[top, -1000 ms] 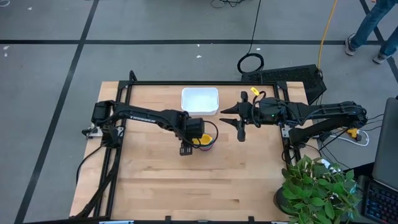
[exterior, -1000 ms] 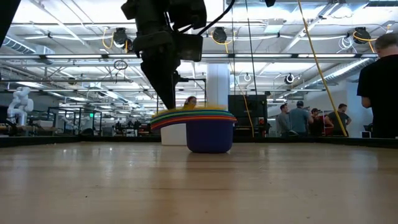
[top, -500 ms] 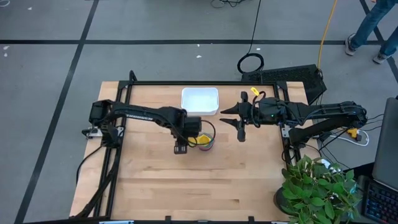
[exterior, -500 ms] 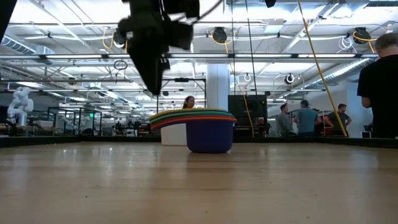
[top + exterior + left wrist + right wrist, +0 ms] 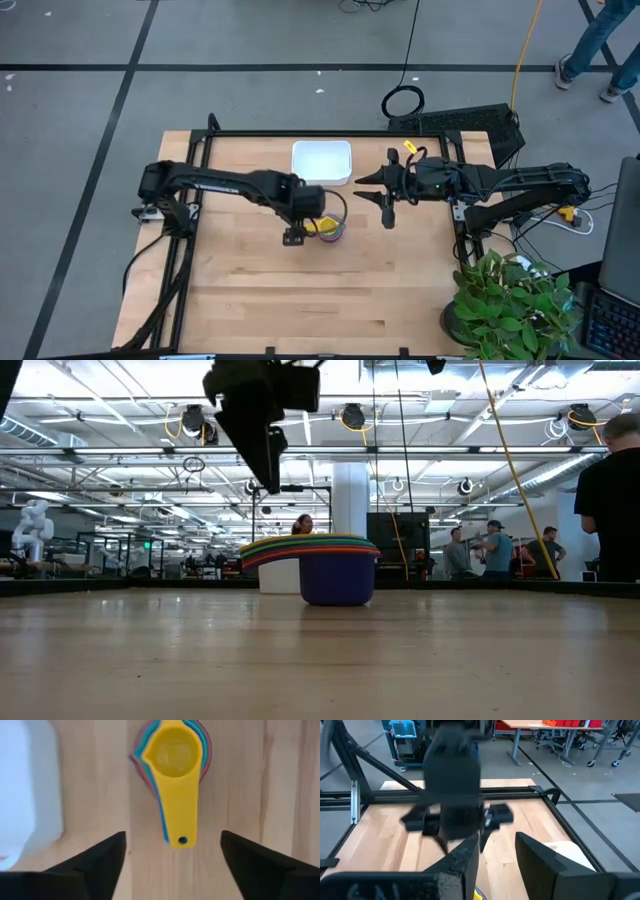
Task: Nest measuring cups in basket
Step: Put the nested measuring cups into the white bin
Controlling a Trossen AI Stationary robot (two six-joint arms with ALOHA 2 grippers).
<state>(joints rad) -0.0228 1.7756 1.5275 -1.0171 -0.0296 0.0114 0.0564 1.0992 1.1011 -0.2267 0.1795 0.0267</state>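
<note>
Left pincer hangs open right over the cup stack — basket & rest of counter unobstructed.

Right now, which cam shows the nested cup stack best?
Left wrist view: the cup stack is seen from above, yellow on top. Low view shows its side; high view has it small; right wrist view barely shows it.

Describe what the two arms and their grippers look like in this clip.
Both arms are black, jointed tubes. The left arm carries white lettering along its link. The right arm has a green light and yellow tags near black cabling. The left gripper has two flat, wedge-shaped black fingers.
</note>
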